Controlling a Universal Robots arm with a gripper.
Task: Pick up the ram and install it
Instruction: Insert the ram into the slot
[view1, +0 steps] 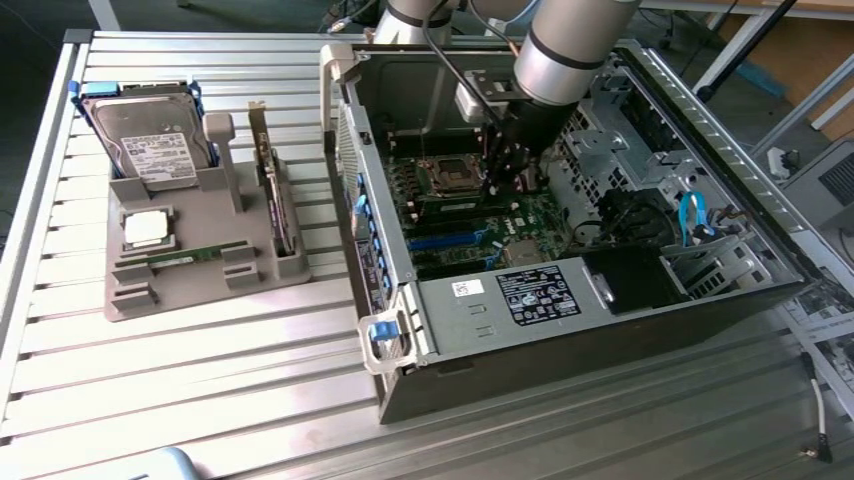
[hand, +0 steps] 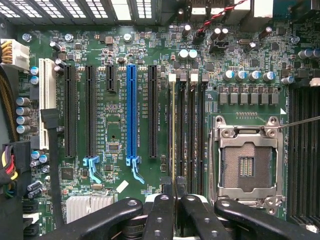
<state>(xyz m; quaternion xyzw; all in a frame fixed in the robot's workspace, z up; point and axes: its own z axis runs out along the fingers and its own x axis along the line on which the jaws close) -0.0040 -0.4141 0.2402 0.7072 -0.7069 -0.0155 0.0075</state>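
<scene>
**Ram over the slots: a skewed push is the risk**

The main danger is pressing down while the ram sits out of line with its slot. A slight tilt or an offset toward the neighbouring slots could jam an end against a clip, or load the board without the stick seating. A thin stick pinched by its edge could also slip or rock in the jaws. The open socket lies near, so a sideways slide is unwelcome.

The gripper is nearly closed, leaving only a narrow slit. A thin pale edge, which I take to be the ram seen edge-on, runs out from that slit along the slot farthest from the socket. In the exterior view the gripper hangs inside the case, while a second ram lies in the tray.
</scene>
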